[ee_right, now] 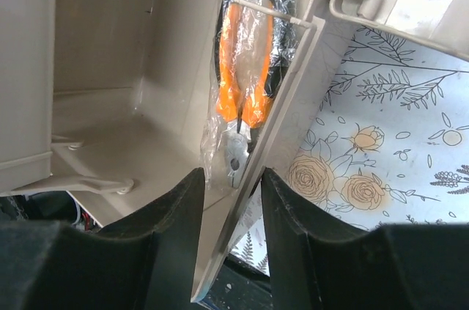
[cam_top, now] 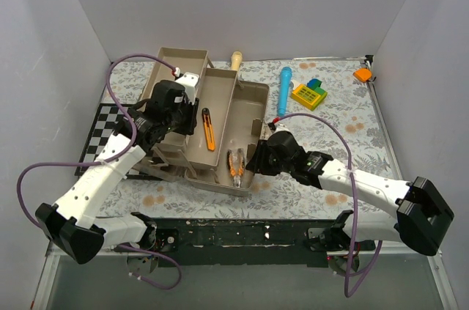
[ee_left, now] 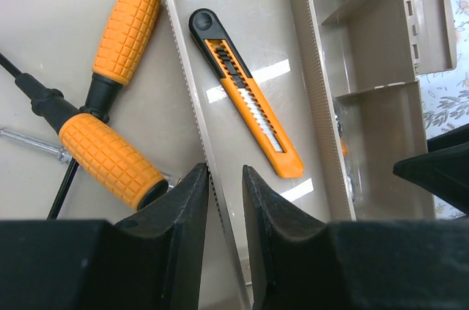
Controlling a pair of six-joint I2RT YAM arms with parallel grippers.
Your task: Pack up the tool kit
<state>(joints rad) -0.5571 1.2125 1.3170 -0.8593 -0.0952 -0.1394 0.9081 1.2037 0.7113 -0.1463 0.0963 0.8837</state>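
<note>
Left fingers [ee_left: 183,211] straddle the tray wall [ee_left: 179,53], right fingers [ee_right: 176,215] the toolbox wall [ee_right: 292,90], both slightly apart; an off-centre squeeze could snag the bagged pliers [ee_right: 231,61].

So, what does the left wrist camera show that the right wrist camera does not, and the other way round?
Only the left wrist view: two orange-handled screwdrivers lying crossed, and an orange utility knife in a tray.
Plain only in the right wrist view, a sliver in the left: orange-handled pliers in a clear bag, inside the toolbox.
Both: tan toolbox plastic, some flowered cloth, and black fingers astride a thin wall, the left gripper in one and the right gripper in the other. Whether either clamps its wall, I cannot tell.
</note>
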